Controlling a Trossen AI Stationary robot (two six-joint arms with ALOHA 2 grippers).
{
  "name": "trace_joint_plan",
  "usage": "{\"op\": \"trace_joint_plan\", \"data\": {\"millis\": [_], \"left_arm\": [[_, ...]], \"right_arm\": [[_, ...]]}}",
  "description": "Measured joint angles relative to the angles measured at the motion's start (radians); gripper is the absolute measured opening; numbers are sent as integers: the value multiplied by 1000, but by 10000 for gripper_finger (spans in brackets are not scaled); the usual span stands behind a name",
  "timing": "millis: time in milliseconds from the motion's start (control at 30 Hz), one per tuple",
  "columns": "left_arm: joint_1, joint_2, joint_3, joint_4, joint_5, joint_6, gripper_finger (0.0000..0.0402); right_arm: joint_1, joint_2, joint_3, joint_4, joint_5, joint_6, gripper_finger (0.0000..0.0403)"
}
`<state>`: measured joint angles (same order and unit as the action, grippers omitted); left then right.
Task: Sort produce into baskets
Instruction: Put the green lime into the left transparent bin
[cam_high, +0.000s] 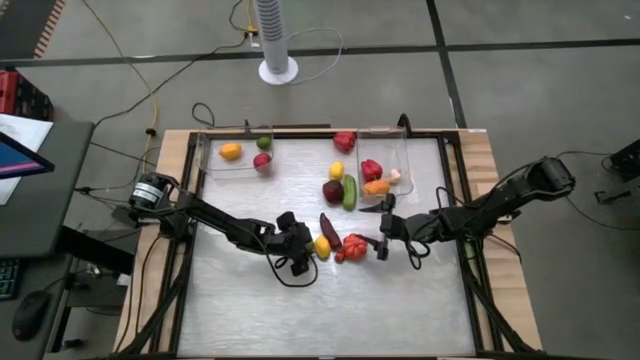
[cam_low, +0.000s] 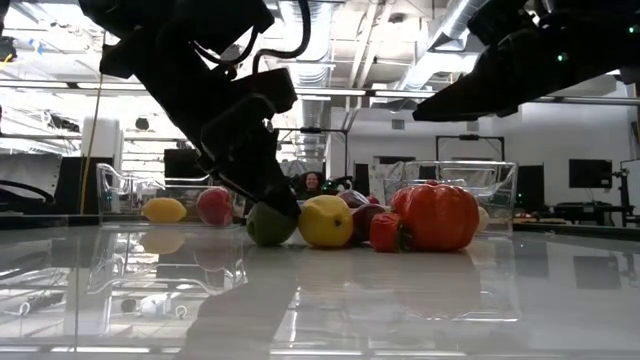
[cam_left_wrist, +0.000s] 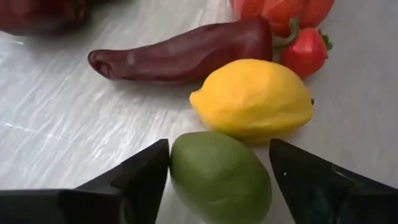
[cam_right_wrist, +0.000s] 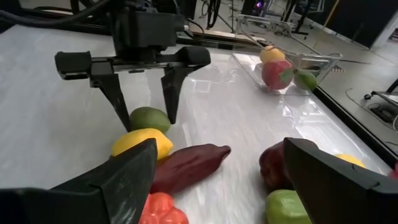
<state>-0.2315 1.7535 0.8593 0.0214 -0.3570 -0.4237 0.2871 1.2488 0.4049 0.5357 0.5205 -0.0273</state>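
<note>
A green lime (cam_left_wrist: 221, 177) lies on the table beside a yellow lemon (cam_left_wrist: 255, 96). My left gripper (cam_left_wrist: 219, 144) is open, with one finger on each side of the lime; it also shows in the right wrist view (cam_right_wrist: 144, 102) and the high view (cam_high: 300, 252). Past the lemon lie a long dark red-purple piece (cam_left_wrist: 186, 53), a small red strawberry (cam_left_wrist: 305, 53) and a big red-orange piece (cam_low: 435, 215). My right gripper (cam_high: 385, 228) is open and empty, just right of this cluster. Two clear baskets stand at the far edge, the left (cam_high: 215, 160) and the right (cam_high: 405, 150). My left gripper has its fingers on either side of the lime, coming in low from the table's left. One finger (cam_left_wrist: 152, 171) lies close against the lime's side; whether it touches, I cannot tell. A thin gap shows at the other finger (cam_left_wrist: 298, 174). The lime rests on the table.
The left basket holds a yellow-orange fruit (cam_high: 230, 151), a lime (cam_high: 263, 143) and a red fruit (cam_high: 262, 161). The right basket holds a red pepper (cam_high: 371, 170), an orange piece (cam_high: 377, 186) and garlic (cam_high: 394, 177). A lemon (cam_high: 337, 171), a dark red fruit (cam_high: 333, 191) and a cucumber (cam_high: 349, 191) lie between them.
</note>
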Motion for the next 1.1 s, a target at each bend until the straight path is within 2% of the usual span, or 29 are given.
{"op": "trace_joint_plan", "data": {"millis": [233, 433, 567, 733, 833, 933, 1000, 1100], "left_arm": [[-5, -10, 0, 34, -6, 38, 193], [-12, -92, 0, 18, -18, 27, 152], [-25, -174, 0, -45, -67, 60, 127], [-13, -332, 0, -173, -206, 51, 100], [0, -375, 0, -177, -98, 17, 97], [-16, -340, -1, -187, 1, 10, 109], [-51, -288, -17, -176, -1, -19, 123], [-107, -194, -29, -125, -87, -68, 151]], "right_arm": [[-7, 0, -2, -4, 0, 1, 372], [0, 0, -18, 6, 0, 20, 372], [0, 0, -18, 13, 0, 22, 372], [1, 0, -18, 10, 0, 44, 372], [1, 0, -18, 0, 0, 65, 372], [0, 0, -18, -6, 0, 77, 372], [0, 0, -18, -5, 0, 83, 372], [4, 0, -18, -9, 0, 104, 372]]}}
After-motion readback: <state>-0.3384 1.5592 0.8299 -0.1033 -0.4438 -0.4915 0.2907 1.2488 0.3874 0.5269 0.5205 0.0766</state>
